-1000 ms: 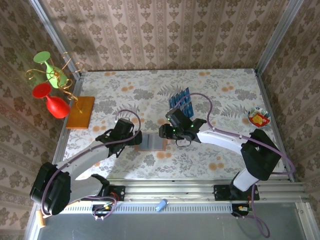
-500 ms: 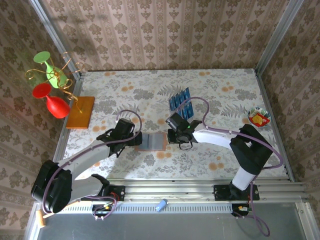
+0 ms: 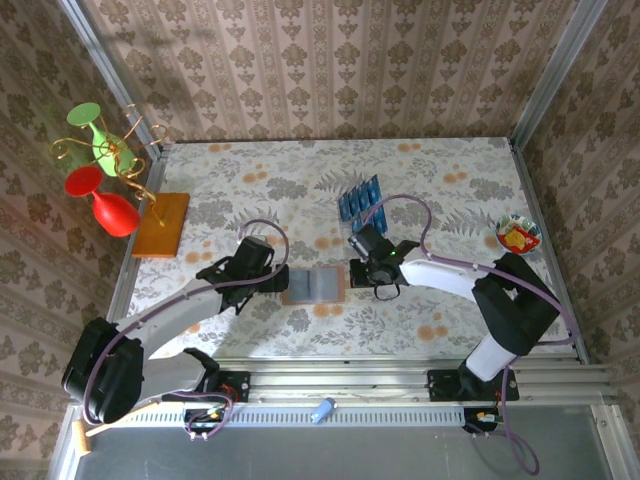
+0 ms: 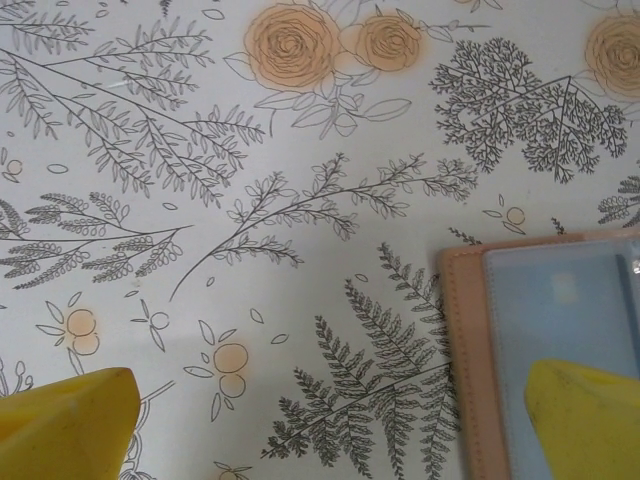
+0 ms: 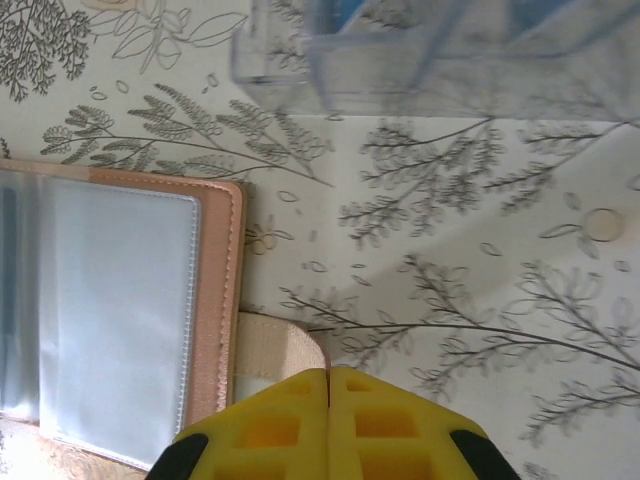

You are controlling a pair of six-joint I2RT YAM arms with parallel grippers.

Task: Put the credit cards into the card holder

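Observation:
The card holder (image 3: 315, 285) lies open on the flowered tablecloth between the two arms, its clear grey pockets facing up (image 5: 120, 300). My right gripper (image 5: 329, 372) is shut on the beige strap (image 5: 285, 345) that sticks out of the holder's right edge; from above it sits just right of the holder (image 3: 353, 274). My left gripper (image 4: 330, 400) is open at the holder's left edge (image 4: 560, 300), one yellow finger over the pocket, the other over bare cloth (image 3: 278, 283). The blue credit cards (image 3: 360, 200) stand in a clear rack behind the right gripper (image 5: 450, 40).
An orange-brown board (image 3: 162, 224) with a wire stand holding a red and a green glass (image 3: 105, 195) is at the table's left edge. A small bowl of coloured pieces (image 3: 518, 235) sits at the right edge. Papered walls close in three sides.
My right gripper has shut on the strap and drawn back to the right. The holder has slid along, its right edge further right. The left arm has barely moved.

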